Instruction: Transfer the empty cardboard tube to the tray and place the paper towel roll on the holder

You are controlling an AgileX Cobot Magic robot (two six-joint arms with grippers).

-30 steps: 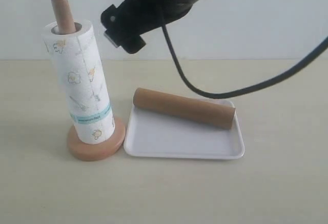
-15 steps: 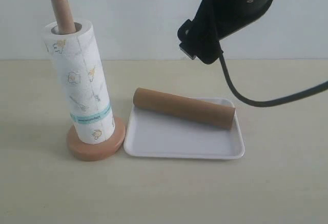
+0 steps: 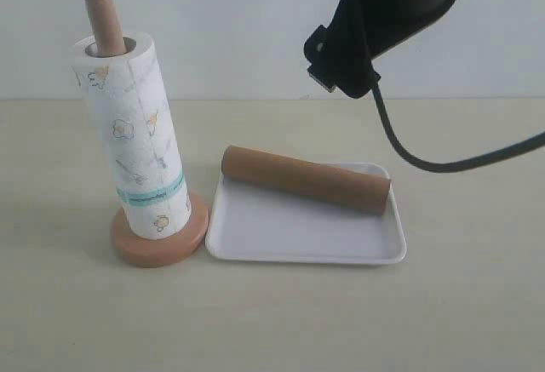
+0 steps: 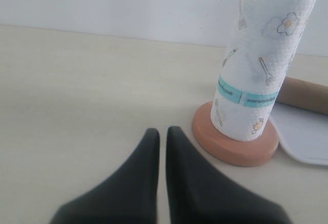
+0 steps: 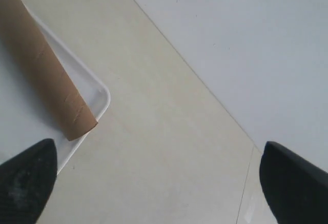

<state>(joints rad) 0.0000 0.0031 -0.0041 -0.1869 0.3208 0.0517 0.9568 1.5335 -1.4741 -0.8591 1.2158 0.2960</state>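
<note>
Wall (image 3: 213, 23): plain white, behind a pale beige table (image 3: 272, 321).
Right arm (image 3: 383, 14): black, hanging high above the tray's far edge, with a dark cable (image 3: 443, 166) looping off to the right.
Roll (image 3: 136, 142): stands upright, slid over the holder's pole and resting on the base; the teal band is near its lower end.
Tray (image 3: 298, 236): white, flat on the table just right of the holder, its corner close to the base.
Tube (image 3: 305, 179): brown, lying on its side along the tray's far rim, slanted, with its left end poking past the tray's corner.
Holder (image 3: 157, 248): the round wooden base shows under the roll, and the rounded pole tip sticks out of the roll's core.
Right claw (image 5: 158, 147): spread wide, empty, in the air over the tray's corner near one end of the tube.
Left claw (image 4: 162, 131): pressed together with only a thin slit between its fingers, holding nothing, well above the table, off to the side of the holder.
</note>
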